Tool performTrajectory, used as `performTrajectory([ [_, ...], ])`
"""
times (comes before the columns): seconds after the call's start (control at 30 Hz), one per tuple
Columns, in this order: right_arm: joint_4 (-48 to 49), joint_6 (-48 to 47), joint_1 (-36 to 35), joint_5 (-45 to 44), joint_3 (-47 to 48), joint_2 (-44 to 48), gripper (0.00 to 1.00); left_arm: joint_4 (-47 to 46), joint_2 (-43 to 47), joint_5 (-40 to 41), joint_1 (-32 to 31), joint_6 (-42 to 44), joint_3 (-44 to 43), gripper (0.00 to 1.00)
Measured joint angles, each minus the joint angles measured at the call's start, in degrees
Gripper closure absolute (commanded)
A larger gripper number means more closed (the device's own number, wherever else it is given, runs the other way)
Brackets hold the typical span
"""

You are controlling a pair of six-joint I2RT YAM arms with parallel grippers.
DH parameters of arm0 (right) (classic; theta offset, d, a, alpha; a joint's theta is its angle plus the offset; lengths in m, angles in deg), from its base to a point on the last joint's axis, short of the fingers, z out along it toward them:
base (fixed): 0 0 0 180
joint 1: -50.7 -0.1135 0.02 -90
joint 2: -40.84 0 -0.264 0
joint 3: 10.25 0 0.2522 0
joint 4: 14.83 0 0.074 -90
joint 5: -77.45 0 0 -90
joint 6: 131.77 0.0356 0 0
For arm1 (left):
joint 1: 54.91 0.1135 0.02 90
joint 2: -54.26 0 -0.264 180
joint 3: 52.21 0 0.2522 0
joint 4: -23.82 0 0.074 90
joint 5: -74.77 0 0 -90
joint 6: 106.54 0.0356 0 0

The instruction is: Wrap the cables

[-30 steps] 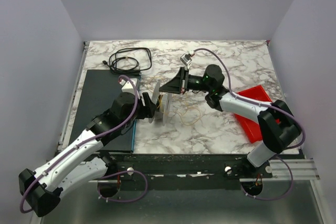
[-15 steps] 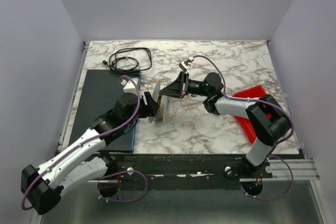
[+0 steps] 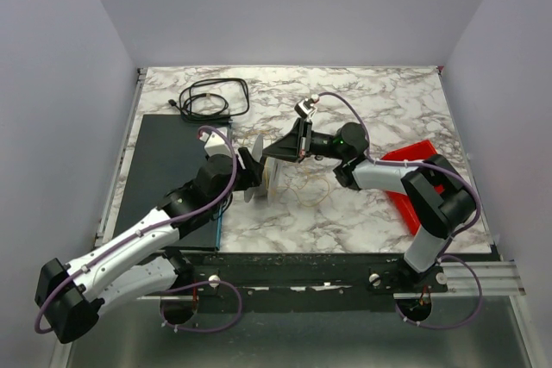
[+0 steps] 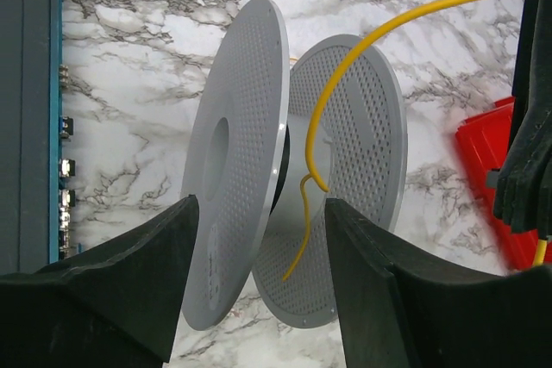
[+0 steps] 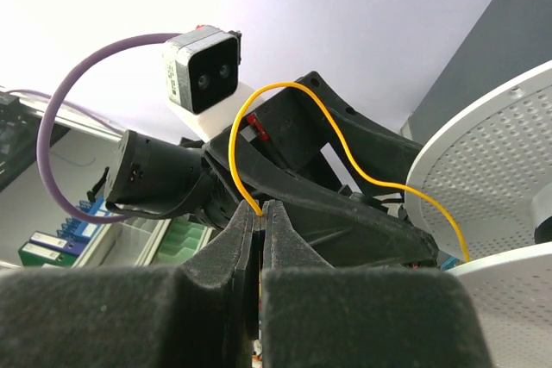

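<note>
The thin yellow cable (image 4: 323, 118) runs from the hub of a grey perforated spool (image 4: 233, 152) up to my right gripper (image 5: 263, 206), which is shut on it. More of the cable (image 3: 310, 191) lies in loose loops on the marble right of the spool (image 3: 269, 177). The spool stands on edge, tilted. My left gripper (image 4: 263, 213) is open, with its fingers on either side of the spool's near rim, and I see no contact. In the top view the left gripper (image 3: 252, 171) is just left of the spool and the right gripper (image 3: 272, 154) is at its upper right.
A black looped cord (image 3: 210, 98) lies at the back left. A dark mat (image 3: 168, 170) covers the left side of the table. A red tray (image 3: 418, 183) lies at the right, under the right arm.
The right arm's elbow has swung in and its wrist has shifted slightly, still pinching the cable by the spool. The left arm has edged a little to the right toward the spool.
</note>
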Motion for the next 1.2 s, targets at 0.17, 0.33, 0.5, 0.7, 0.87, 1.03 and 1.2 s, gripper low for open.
performTrajectory([
  [0.17, 0.2, 0.0, 0.0, 0.0, -0.4, 0.0, 0.99, -1.2, -0.8, 3.8, -1.0, -1.5, 0.1, 0.48],
  [0.33, 0.3, 0.0, 0.0, 0.0, -0.9, 0.0, 0.99, -1.5, -3.1, 5.5, -1.5, -1.9, 0.1, 0.55],
  [0.5, 0.3, -0.3, 0.0, 0.0, -2.2, 0.0, 0.99, -1.9, -4.2, 6.1, -1.7, -2.1, 0.1, 0.56],
  [0.7, -0.2, -1.2, 0.0, 0.0, -2.9, 0.0, 0.99, -2.4, -4.3, 6.8, -1.8, -2.1, 0.1, 0.51],
  [0.87, -0.2, -1.4, -0.3, 0.0, -3.1, 0.0, 0.99, -2.8, -4.9, 7.0, -2.1, -2.0, 0.1, 0.55],
  [1.03, -0.2, -1.6, -0.4, 0.2, -3.1, 0.0, 0.99, -2.8, -6.0, 8.4, -2.2, -2.4, 0.1, 0.61],
  [1.2, -0.2, -1.6, -0.4, 0.4, -3.6, 0.0, 0.99, -2.7, -6.4, 10.1, -2.4, -3.0, 0.0, 0.71],
])
